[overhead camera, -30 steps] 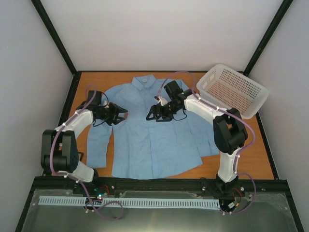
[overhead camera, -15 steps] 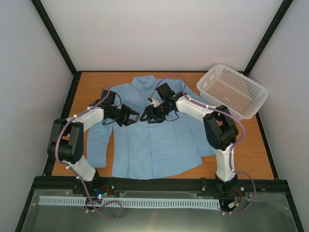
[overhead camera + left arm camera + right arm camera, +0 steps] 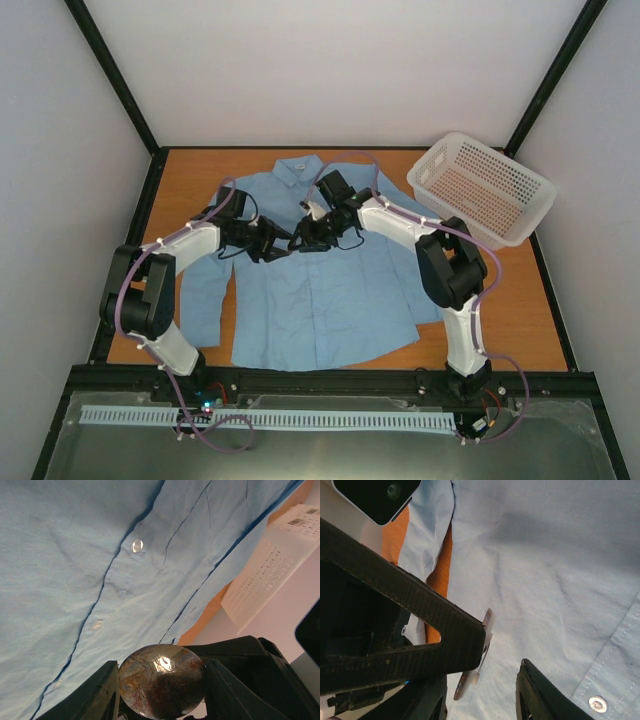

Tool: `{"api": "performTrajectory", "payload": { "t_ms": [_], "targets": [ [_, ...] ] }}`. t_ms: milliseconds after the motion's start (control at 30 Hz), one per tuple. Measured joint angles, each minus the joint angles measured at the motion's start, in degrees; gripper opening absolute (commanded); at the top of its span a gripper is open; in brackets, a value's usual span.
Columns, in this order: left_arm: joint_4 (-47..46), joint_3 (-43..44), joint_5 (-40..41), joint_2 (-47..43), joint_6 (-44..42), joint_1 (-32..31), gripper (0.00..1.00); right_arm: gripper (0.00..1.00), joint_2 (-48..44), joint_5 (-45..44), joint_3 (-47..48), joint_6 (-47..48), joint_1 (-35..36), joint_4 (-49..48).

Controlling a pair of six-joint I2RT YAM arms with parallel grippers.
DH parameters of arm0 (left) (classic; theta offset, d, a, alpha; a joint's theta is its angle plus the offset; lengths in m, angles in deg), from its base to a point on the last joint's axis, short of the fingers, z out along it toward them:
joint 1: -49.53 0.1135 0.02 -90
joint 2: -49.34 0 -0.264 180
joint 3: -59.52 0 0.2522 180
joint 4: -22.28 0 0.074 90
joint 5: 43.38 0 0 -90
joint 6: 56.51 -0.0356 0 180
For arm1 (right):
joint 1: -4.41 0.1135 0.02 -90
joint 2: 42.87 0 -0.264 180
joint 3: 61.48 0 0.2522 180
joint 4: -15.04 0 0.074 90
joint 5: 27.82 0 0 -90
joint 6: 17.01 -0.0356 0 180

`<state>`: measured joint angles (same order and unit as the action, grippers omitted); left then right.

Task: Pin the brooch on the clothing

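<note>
While the left tool (image 3: 162,692) clamps the brooch (image 3: 161,680) over the shirt (image 3: 310,290), the right tool (image 3: 481,687) is closing right beside it; the stickers on the basket (image 3: 260,580) are unreadable.

White tube-shaped links on the left arm (image 3: 185,240) and the right arm (image 3: 400,218), joined by bulky black joints above black bases. Thin pale purple cables (image 3: 118,295) looped along each arm, tied on with small white clips. All black at the left gripper (image 3: 275,243) and the right gripper (image 3: 303,238), with a fine ribbed grain across the left gripper's matte fingers (image 3: 420,605).
</note>
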<state>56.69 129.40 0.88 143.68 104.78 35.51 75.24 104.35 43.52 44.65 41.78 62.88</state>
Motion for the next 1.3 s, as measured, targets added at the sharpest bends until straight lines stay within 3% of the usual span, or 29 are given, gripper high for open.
{"api": "performTrajectory", "payload": {
  "t_ms": [333, 433, 533, 700, 867, 1133, 1300],
  "targets": [
    [-0.26, 0.0, 0.04, 0.17, 0.17, -0.5, 0.19, 0.09, 0.22, -1.07, 0.81, 0.81, 0.72, 0.85],
    [-0.33, 0.0, 0.13, 0.28, 0.17, -0.5, 0.23, 0.03, 0.22, -1.7, 0.9, 1.03, 0.9, 1.03],
    [-0.26, 0.02, 0.31, 0.31, 0.15, -0.5, 0.37, 0.03, 0.2, -2.78, 0.9, 1.51, 0.87, 1.49],
    [3.61, 2.93, 1.97, 0.33, -2.4, -0.68, 0.71, 0.03, -0.81, -4.63, 0.22, 3.85, 0.94, 0.72],
    [8.44, 10.19, 3.32, 0.31, -9.55, -0.63, 0.98, 0.03, -7.13, -8.7, -6.86, 9.11, 0.9, -0.09],
    [13.11, 16.7, 3.69, -4.31, -22.95, -0.44, 1.0, 0.03, -28.65, -21.11, -27.78, 22.6, 0.92, -8.55],
    [11.26, 15.8, -0.83, -10.71, -25.66, -0.11, 1.0, 0.03, -42.97, -29.18, -37.38, 40.0, 0.92, -17.51]
  ]
}}
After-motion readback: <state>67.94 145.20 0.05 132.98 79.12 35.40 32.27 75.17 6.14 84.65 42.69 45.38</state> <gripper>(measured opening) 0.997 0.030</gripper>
